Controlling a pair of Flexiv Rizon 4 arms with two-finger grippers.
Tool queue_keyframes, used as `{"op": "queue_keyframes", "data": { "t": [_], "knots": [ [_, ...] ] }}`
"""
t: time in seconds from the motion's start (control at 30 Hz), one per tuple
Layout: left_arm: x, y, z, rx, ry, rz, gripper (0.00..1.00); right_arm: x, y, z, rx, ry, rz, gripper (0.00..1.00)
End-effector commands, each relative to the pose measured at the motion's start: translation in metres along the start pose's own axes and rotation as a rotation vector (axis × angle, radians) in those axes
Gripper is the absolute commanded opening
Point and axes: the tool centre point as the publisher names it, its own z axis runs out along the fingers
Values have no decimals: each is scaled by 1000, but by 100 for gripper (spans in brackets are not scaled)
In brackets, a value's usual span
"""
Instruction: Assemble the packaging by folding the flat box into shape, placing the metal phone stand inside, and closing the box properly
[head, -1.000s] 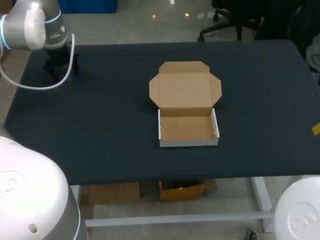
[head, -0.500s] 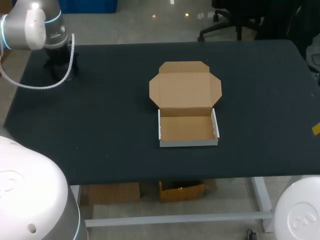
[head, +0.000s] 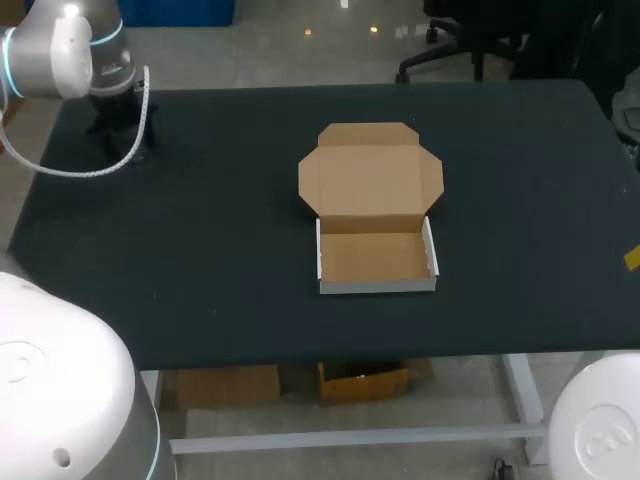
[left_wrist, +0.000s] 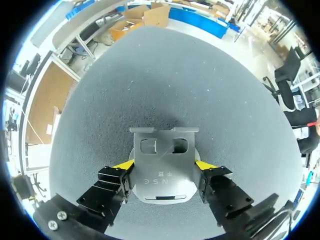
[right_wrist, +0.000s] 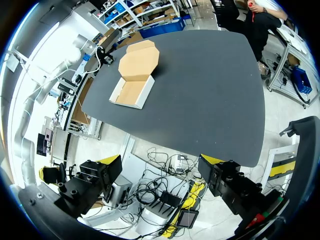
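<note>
Two pincers: both well clear of the box (head: 373, 215).
Left pincer (left_wrist: 164, 166): clamped on the metal phone stand (left_wrist: 162, 172), a yellow tip each side.
Right pincer (right_wrist: 160, 162): fingers apart, box lying open far ahead.

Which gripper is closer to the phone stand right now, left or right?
Left. The left gripper is shut on the phone stand, a finger on each side; the right gripper hangs beyond the table's edge, far from it.
</note>
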Motion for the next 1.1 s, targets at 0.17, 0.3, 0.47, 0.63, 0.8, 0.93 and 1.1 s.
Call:
{"op": "queue_keyframes", "data": {
  "t": [0.17, 0.3, 0.47, 0.63, 0.8, 0.93, 1.1],
  "knots": [
    [1, -3, 3, -1, -1, 0, 0, 1, -1, -2, 0, 1, 0, 100],
    [0, -2, 2, 1, 2, 1, 0, 1, -1, -2, 0, 1, 0, 100],
    [-2, 3, -2, 6, 26, 11, 0, 1, -1, -2, 0, 1, 0, 100],
    [-3, 10, -7, 18, 30, 22, 0, 1, -1, -2, 0, 1, 0, 100],
    [-4, 21, -15, 36, 26, 40, 0, 1, -1, -2, 0, 1, 0, 100],
    [-5, 31, -20, 45, 19, 57, 0, 1, -1, -2, 0, 1, 0, 100],
    [-5, 44, -29, 47, 9, 78, 0, 1, -1, -2, 0, 1, 0, 100]
  ]
}}
